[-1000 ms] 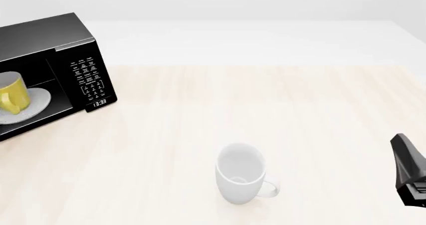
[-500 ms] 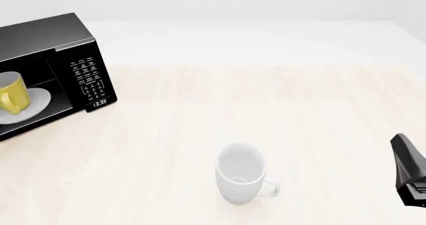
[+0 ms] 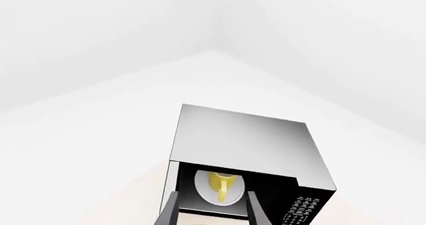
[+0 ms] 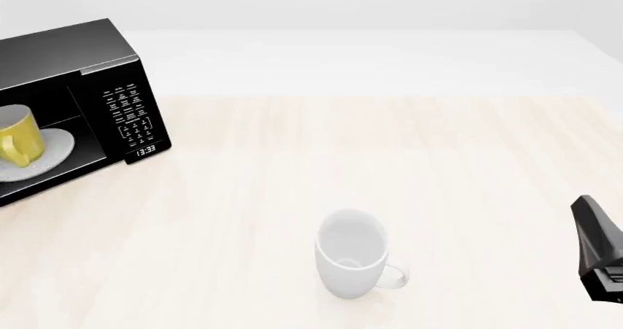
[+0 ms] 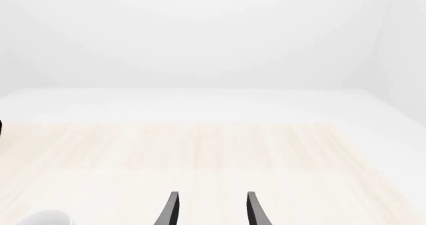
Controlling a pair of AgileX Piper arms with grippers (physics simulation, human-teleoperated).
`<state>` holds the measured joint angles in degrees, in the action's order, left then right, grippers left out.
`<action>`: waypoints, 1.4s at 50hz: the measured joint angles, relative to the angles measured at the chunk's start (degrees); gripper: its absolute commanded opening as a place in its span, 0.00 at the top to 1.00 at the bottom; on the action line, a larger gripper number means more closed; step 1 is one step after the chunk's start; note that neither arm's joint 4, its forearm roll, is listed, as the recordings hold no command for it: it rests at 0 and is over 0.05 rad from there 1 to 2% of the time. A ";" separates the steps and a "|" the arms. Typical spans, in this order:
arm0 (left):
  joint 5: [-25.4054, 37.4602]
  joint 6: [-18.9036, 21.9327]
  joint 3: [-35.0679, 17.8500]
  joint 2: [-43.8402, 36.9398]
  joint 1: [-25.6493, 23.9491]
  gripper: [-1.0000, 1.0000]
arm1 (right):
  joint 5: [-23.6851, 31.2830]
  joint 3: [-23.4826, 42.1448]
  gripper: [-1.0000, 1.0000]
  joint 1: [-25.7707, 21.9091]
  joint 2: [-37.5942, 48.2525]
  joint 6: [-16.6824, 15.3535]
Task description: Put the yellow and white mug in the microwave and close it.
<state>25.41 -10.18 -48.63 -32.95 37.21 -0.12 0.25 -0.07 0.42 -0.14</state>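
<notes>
The black microwave (image 4: 93, 55) stands at the table's far left with its cavity open to view; its door does not show clearly. The yellow and white mug (image 4: 17, 141) stands upright inside on the round white turntable plate (image 4: 57, 148). In the left wrist view the microwave (image 3: 243, 135) is seen from above, with the mug (image 3: 220, 182) inside. My left gripper (image 3: 211, 216) is open and empty, apart from the microwave; it is out of the front view. My right gripper (image 5: 210, 212) is open and empty over bare table. Part of the right arm (image 4: 599, 245) shows at the right edge.
A larger all-white mug (image 4: 351, 252) stands upright near the table's front middle, handle to the right. Its rim shows in the right wrist view (image 5: 43, 218). The keypad panel (image 4: 128, 114) faces front. The light wooden table (image 4: 389, 146) stretches to the right.
</notes>
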 measured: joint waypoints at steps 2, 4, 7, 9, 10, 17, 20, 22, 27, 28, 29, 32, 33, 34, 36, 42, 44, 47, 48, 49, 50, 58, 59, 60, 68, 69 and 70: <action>0.40 -0.31 -0.24 -0.11 1.11 0.00 | 0.00 0.00 0.00 0.00 0.00 0.00; 0.69 -0.55 -0.47 -0.17 2.32 0.00 | 0.00 0.00 0.00 0.00 0.00 0.00; 1.04 -0.82 -0.72 -0.39 4.12 0.00 | 0.00 0.00 0.00 0.00 0.00 0.00; 1.22 -1.05 -0.84 -0.59 5.30 0.00 | 0.00 0.00 0.00 0.00 0.00 0.00; 1.30 -1.21 -0.89 -0.73 5.89 0.00 | 0.00 0.00 0.00 0.00 0.00 0.00; 1.54 -2.30 -1.04 -1.73 9.62 0.00 | 0.00 0.00 0.00 0.00 0.00 0.00; 1.53 -2.59 -0.97 -2.23 11.07 0.00 | 0.00 0.00 0.00 0.00 0.00 0.00; 1.54 -2.78 -0.95 -2.62 11.99 0.00 | 0.00 0.00 0.00 0.00 0.00 0.00; 1.44 -2.97 -1.11 -3.80 14.78 0.00 | 0.00 0.00 0.00 0.00 0.00 0.00; 1.41 -3.00 -1.15 -4.03 15.26 0.00 | 0.00 0.00 0.00 0.00 0.00 0.00; 1.41 -3.04 -1.18 -4.31 15.76 0.00 | 0.00 0.00 0.00 0.00 0.00 0.00; 1.40 -3.13 -1.22 -5.14 17.07 0.00 | 0.00 0.00 0.00 0.00 0.00 0.00; 1.40 -3.15 -1.23 -5.38 17.43 0.00 | 0.00 0.00 0.00 0.00 0.00 0.00; 1.39 -3.11 -1.25 -5.62 17.83 0.00 | 0.00 0.00 0.00 0.00 0.00 0.00; 1.32 -2.98 -1.28 -6.09 18.63 0.00 | 0.00 0.00 0.00 0.00 0.00 0.00; 0.94 -2.67 -1.17 -7.70 21.17 0.00 | 0.00 0.00 0.00 0.00 0.00 0.00; 0.90 -2.76 -1.08 -8.12 21.81 0.00 | 0.00 0.00 0.00 0.00 0.00 0.00; 0.83 -3.19 -0.95 -8.72 22.72 0.00 | 0.00 0.00 0.00 0.00 0.00 0.00; 0.78 -3.31 -0.87 -8.94 23.02 0.00 | 0.00 0.00 0.00 0.00 0.00 0.00; 0.67 -3.37 -0.73 -9.17 23.36 0.00 | 0.00 0.00 0.00 0.00 0.00 0.00; 0.55 -3.45 -0.57 -9.39 23.65 0.00 | 0.00 0.00 0.00 0.00 0.00 0.00; -0.97 -3.60 1.03 -11.67 26.37 0.00 | 0.00 0.00 0.00 0.00 0.00 0.00; -1.22 -3.57 1.31 -12.05 26.72 0.00 | 0.00 0.00 0.00 0.00 0.00 0.00; -1.46 -3.57 1.58 -12.43 27.05 0.00 | 0.00 0.00 0.00 0.00 0.00 0.00; -3.44 -3.78 3.41 -15.79 29.79 0.00 | 0.00 0.00 0.00 0.00 0.00 0.00; -3.65 -3.85 3.60 -16.24 30.12 0.00 | 0.00 0.00 0.00 0.00 0.00 0.00; -3.87 -3.90 3.79 -16.63 30.43 0.00 | 0.00 0.00 0.00 0.00 0.00 0.00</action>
<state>21.54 -14.08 -44.84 -49.58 67.64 -0.12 0.25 -0.07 0.42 -0.14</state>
